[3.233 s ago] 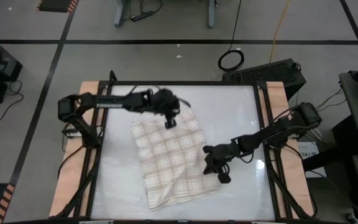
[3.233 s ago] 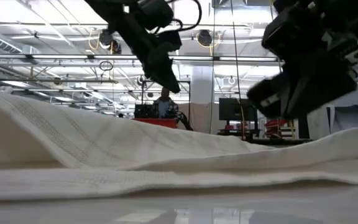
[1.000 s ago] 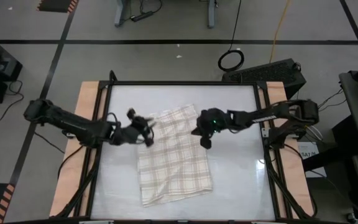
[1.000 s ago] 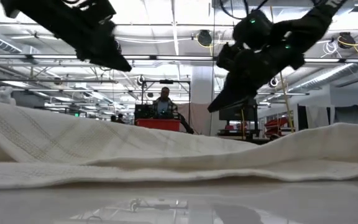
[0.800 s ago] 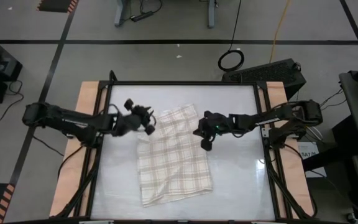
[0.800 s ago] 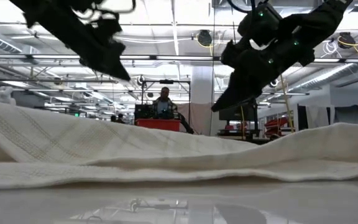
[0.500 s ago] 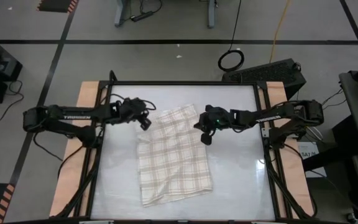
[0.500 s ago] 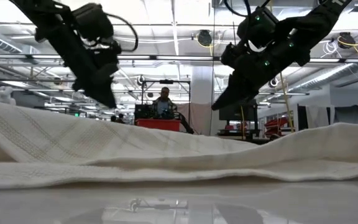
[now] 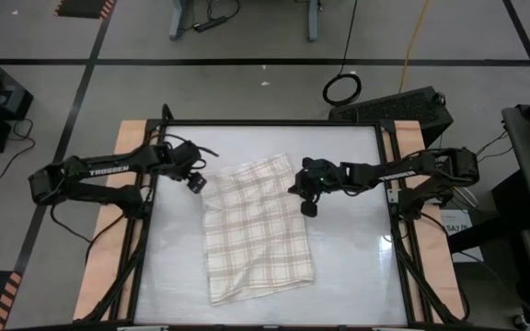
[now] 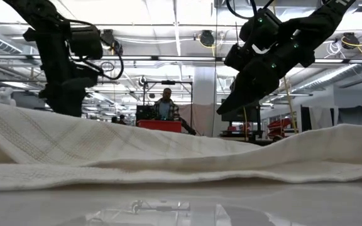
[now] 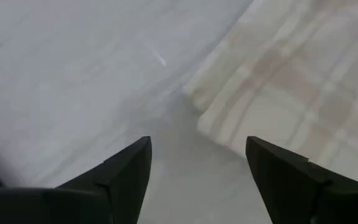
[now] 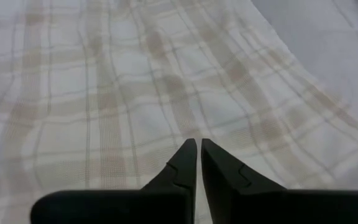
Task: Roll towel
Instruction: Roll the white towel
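1. The towel (image 9: 258, 229) lies flat and unrolled on the white table (image 9: 357, 267), a little left of its middle, with one short edge toward the near side and the other toward the far side.
2. In the low view the towel (image 10: 181, 157) fills the foreground as a low rumpled ridge of cream cloth, mirrored faintly in the glossy table.
3. The left gripper (image 9: 194, 177) sits just off the towel's far-left corner, over bare table. Its wrist view shows its fingers spread wide apart with nothing between them; the towel's corner (image 11: 291, 81) lies just ahead.
4. The right gripper (image 9: 307, 208) is at the towel's far-right part, near the right edge. Its wrist view shows its two fingertips (image 12: 190, 152) pressed together, pointing down at the plaid cloth (image 12: 135, 81) and pinching none of it.
5. In the low view both grippers hang above the cloth: the left gripper (image 10: 68, 103) on one side, the right gripper (image 10: 231, 107) on the other.
6. Beyond the table, far off in the room, a person (image 10: 166, 103) stands behind a red bench.
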Tool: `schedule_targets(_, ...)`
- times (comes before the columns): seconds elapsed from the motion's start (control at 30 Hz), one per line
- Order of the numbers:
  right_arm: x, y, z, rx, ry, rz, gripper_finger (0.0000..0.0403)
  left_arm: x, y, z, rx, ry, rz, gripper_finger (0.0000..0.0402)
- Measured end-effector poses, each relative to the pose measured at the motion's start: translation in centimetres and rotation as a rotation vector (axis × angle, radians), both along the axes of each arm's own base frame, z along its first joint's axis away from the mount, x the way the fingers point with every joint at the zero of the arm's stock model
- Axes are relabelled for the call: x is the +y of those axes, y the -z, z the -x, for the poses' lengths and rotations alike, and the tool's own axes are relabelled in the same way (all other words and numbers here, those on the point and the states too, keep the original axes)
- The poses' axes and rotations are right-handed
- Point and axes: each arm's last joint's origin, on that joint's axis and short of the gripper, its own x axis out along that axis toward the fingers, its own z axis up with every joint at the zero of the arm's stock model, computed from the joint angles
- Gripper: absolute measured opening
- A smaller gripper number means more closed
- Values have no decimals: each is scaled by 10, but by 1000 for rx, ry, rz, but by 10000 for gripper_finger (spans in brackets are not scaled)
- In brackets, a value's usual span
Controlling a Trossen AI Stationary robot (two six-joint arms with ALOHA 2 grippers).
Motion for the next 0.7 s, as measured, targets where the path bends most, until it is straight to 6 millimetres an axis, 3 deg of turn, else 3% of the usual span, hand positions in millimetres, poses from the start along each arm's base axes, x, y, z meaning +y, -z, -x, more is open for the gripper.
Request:
schedule_targets(0.33,0,0,0,-3,-20,26,16,5,0,-2,-21,-21,-14,168)
schedule_targets(0.7,0,0,0,-4,-13,17,16,6,17,-5,-72,-78,21,160)
